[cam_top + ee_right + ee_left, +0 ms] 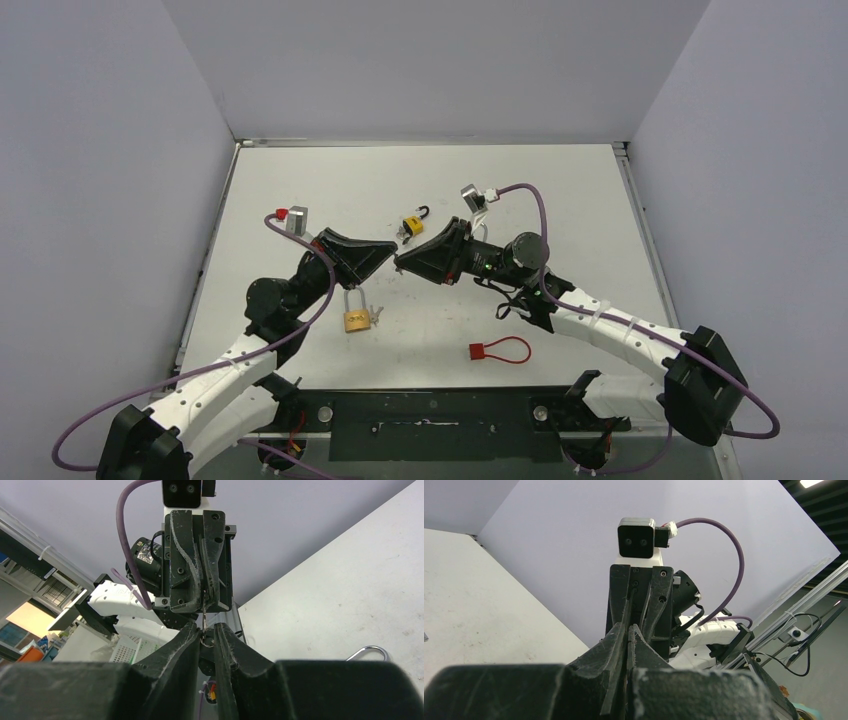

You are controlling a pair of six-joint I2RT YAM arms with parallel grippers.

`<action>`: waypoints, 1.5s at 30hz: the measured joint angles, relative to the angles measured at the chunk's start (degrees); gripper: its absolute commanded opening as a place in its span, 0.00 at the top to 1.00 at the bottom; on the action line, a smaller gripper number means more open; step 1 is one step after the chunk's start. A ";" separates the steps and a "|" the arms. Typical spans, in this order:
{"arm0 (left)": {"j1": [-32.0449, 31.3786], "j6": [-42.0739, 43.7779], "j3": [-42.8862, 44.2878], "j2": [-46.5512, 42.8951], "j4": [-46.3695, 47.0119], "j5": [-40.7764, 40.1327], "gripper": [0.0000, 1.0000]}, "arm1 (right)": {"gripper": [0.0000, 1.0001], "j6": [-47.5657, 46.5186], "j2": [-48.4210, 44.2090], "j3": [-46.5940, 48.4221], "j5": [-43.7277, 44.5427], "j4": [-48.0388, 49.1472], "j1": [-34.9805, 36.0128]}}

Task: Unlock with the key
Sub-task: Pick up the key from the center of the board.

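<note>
Honestly, the bench (300, 180) has both arms meeting tip to tip over its middle, which looks to me like a mid-air key handoff so one side can regrip it for inserting.

The left pincer (388, 252) is clenched on a thin metal sliver I take for the key (204, 617), seen edge-on from the right wrist. The right pincer (402, 262) has its fingers nearly together around the sliver's little ring end, but I can't tell if it actually bites.

The brass padlock (357, 320) lies just near of the left pincer, shackle pointing far, and my guess is that's the target. The yellow padlock (412, 225) sits just far of the pincers, and the red cable lock (498, 350) is near-right.

No brand or writing is readable anywhere.
</note>
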 measured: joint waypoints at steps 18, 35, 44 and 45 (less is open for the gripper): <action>0.00 0.02 -0.48 -0.20 0.46 0.00 1.00 | 1.00 -0.35 0.02 0.26 0.07 0.22 0.00; 0.00 5.84 1.29 -6.27 -15.08 -5.92 0.38 | 1.00 -3.19 -0.94 0.17 1.25 -2.99 -0.26; -0.42 21.97 13.09 -8.74 -43.85 -15.32 0.28 | 1.00 -6.23 -8.98 -4.31 2.69 -11.50 -8.31; -0.83 23.12 13.11 -8.26 -45.03 -15.30 0.28 | 1.00 -7.06 -9.79 -4.42 3.32 -13.64 -9.40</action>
